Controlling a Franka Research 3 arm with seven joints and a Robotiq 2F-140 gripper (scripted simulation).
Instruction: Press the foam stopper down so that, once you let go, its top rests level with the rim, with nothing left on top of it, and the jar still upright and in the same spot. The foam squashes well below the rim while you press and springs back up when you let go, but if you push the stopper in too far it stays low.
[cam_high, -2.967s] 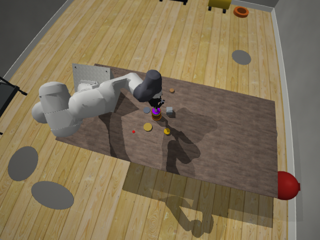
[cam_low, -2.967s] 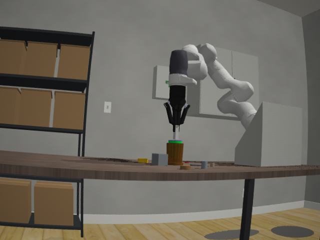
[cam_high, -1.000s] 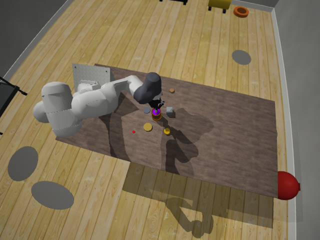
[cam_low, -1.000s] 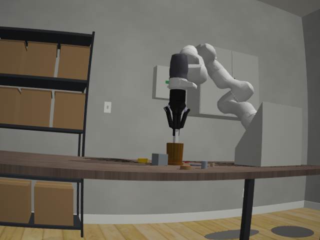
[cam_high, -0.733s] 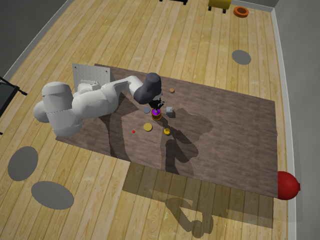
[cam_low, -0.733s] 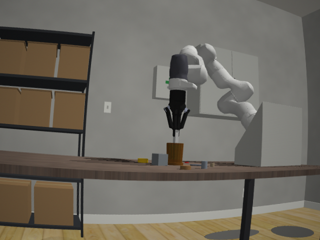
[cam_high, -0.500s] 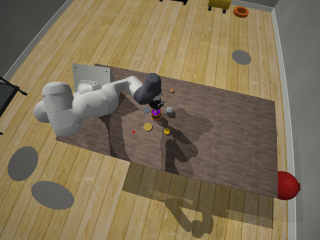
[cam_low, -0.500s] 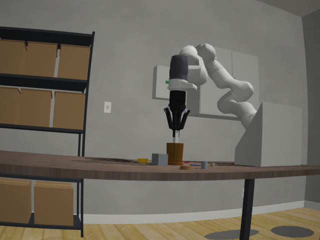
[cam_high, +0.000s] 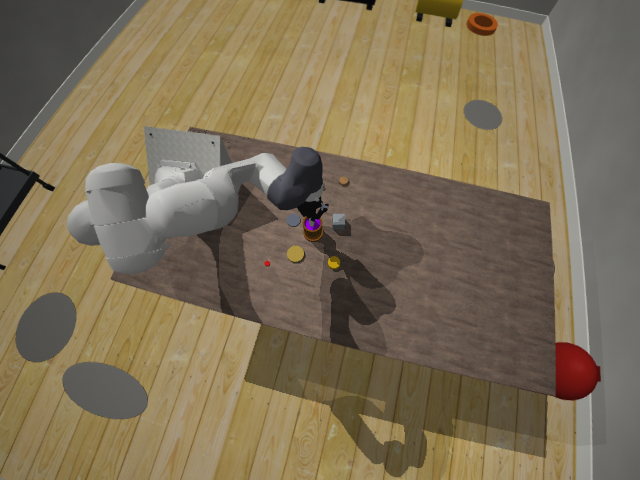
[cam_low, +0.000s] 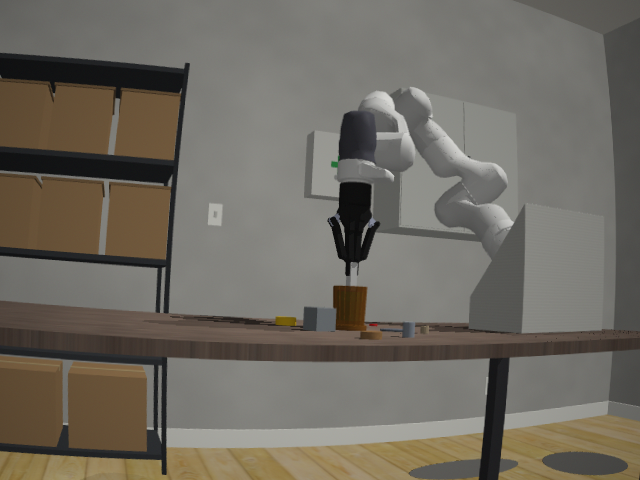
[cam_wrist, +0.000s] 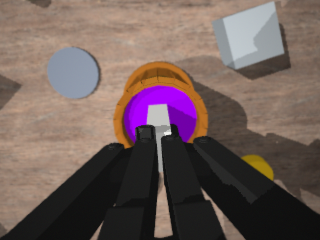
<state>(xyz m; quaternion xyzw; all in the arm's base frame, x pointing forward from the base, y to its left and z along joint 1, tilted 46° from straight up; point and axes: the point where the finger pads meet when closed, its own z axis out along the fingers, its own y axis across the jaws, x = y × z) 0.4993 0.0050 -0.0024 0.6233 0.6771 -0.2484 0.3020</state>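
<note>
The orange ribbed jar (cam_high: 312, 230) stands upright on the brown table; it also shows in the side view (cam_low: 349, 307) and the wrist view (cam_wrist: 160, 107). The purple foam stopper sits inside it, below the rim, with the jar's inner wall showing above its far edge. From the side no stopper shows above the rim. My gripper (cam_low: 352, 276) is shut and points straight down, with its pale fingertips (cam_wrist: 158, 131) on the middle of the stopper, reaching to the jar's mouth. Nothing is held between the fingers.
A grey cube (cam_high: 339, 220) stands just beside the jar. A grey disc (cam_high: 293, 220), a yellow disc (cam_high: 295, 253), a short yellow cylinder (cam_high: 333, 262) and a small red dot (cam_high: 267, 263) lie close by. A tan disc (cam_high: 343, 180) lies further back.
</note>
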